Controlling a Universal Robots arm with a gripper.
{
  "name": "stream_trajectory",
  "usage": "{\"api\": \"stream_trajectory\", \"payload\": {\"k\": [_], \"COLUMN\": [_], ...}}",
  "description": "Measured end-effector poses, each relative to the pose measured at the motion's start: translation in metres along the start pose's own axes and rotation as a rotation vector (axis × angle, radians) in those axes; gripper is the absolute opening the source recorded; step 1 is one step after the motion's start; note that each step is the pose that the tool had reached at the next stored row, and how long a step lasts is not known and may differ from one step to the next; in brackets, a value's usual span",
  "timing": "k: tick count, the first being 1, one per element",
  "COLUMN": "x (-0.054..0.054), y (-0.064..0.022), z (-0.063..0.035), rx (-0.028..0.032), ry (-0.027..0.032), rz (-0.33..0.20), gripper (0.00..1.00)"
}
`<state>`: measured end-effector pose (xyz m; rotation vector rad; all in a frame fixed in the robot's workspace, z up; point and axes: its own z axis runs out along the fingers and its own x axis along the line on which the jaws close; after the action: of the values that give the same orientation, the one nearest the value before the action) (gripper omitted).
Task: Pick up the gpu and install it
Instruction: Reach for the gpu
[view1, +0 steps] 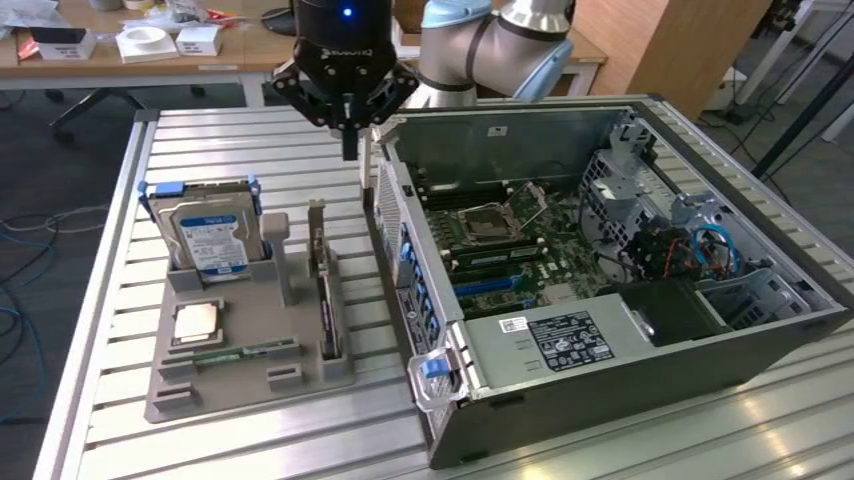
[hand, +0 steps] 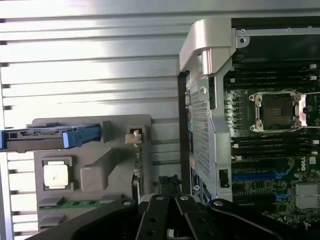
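Observation:
The gpu is a thin dark card standing on edge in a slot of the grey holder, its metal bracket end toward the far side. My gripper hangs well above the table, over the strip between the holder and the open computer case, just beyond the card's far end. Its fingers come together to a point with nothing between them. In the wrist view the fingertips sit beside the card's top edge. Blue expansion slots show on the motherboard inside the case.
The holder also carries a silver hard drive with a blue label, a processor chip and a green memory stick. The case's tall side wall rises right next to the holder. A desk with boxes stands behind the slatted table.

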<state>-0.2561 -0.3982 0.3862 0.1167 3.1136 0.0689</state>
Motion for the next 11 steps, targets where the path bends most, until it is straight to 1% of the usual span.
{"api": "stream_trajectory", "payload": {"k": [11], "x": [0.032], "y": [-0.0023], "z": [0.0026], "rx": [0.0000], "ry": [0.0002], "rz": [0.000], "gripper": [0.11]}}
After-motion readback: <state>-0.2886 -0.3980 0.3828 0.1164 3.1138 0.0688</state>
